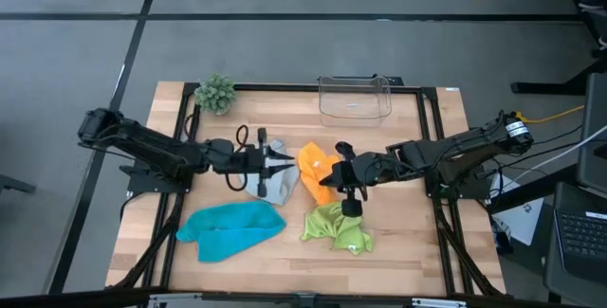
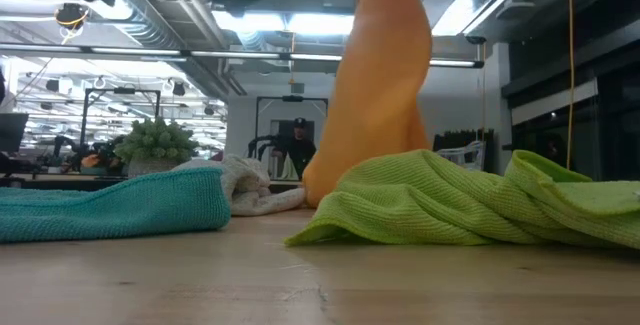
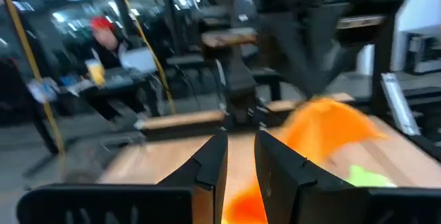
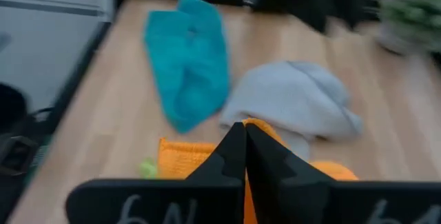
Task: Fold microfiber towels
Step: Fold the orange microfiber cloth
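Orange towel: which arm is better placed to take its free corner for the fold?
Left. The right pincer is shut on the orange towel, lifting it. The left pincer hangs beside it over the grey towel, holding nothing I can see.

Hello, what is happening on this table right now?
The right gripper is shut on the orange microfiber towel and holds it lifted above the wooden table. The left gripper is over the light grey microfiber towel. The turquoise blue microfiber towel and lime green microfiber towel lie crumpled, not yet folded.
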Tool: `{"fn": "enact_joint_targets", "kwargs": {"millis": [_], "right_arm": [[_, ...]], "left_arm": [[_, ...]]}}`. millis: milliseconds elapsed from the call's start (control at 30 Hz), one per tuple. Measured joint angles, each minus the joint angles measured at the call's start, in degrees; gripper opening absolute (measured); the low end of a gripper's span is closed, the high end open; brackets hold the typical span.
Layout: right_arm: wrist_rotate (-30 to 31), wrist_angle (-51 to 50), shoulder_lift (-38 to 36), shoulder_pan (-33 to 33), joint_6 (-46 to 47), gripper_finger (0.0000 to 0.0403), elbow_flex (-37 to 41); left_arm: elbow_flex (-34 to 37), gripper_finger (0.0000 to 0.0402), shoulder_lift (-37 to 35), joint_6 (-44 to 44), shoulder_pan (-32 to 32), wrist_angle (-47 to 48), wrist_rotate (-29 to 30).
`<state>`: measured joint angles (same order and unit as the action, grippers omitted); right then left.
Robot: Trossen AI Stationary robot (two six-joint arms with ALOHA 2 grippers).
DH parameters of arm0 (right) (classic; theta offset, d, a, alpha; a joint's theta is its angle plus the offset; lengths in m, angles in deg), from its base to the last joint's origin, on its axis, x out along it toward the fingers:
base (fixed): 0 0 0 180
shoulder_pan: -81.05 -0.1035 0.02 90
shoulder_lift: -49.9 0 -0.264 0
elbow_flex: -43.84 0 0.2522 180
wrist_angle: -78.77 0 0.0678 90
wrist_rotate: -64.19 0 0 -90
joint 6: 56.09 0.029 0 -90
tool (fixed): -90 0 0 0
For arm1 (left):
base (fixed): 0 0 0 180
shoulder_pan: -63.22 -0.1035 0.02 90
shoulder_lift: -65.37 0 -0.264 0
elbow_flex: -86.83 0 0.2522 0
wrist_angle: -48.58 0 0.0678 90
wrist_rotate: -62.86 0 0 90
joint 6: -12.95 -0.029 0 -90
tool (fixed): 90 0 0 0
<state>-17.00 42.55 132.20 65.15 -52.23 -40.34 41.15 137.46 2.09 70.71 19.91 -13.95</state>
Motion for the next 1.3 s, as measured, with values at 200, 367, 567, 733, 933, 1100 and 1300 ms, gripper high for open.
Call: {"fn": "enact_joint_targets", "kwargs": {"millis": [200, 367, 567, 733, 933, 1100, 1300], "right_arm": [[-9.9, 3.1, 0.0, 0.0, -2.6, 0.0008, 0.0], [-15.0, 2.9, 0.1, 0.0, -8.8, 0.0008, -2.7], [-15.3, -5.0, 0.0, 0.0, -14.9, 0.0008, -15.7], [-26.9, -19.0, 0.0, 0.0, -16.5, 0.0008, -24.7], [-25.1, -26.6, -0.3, 0.0, -14.7, 0.0008, -26.0], [-9.7, -28.0, -0.3, 0.0, -13.1, 0.0008, -24.9], [-4.4, -25.7, 0.0, 1.0, -13.0, 0.0008, -24.8]], "left_arm": [[-0.2, 0.0066, 6.6, -0.3, -1.0, -11.1, -0.8], [-3.8, 0.0066, 9.8, -0.3, -1.0, -11.9, -0.9], [-5.9, 0.0066, 10.9, -0.3, -0.6, -11.1, -0.6], [-5.9, 0.0066, 10.9, -0.3, -0.6, -10.9, -0.4], [-5.9, 0.0066, 10.9, 0.2, -0.5, -10.8, -0.6], [-6.6, 0.0066, 10.9, 3.2, 0.8, -12.9, -5.5], [-10.5, 0.0066, 12.3, 3.8, 2.3, -12.3, -6.7]]}}
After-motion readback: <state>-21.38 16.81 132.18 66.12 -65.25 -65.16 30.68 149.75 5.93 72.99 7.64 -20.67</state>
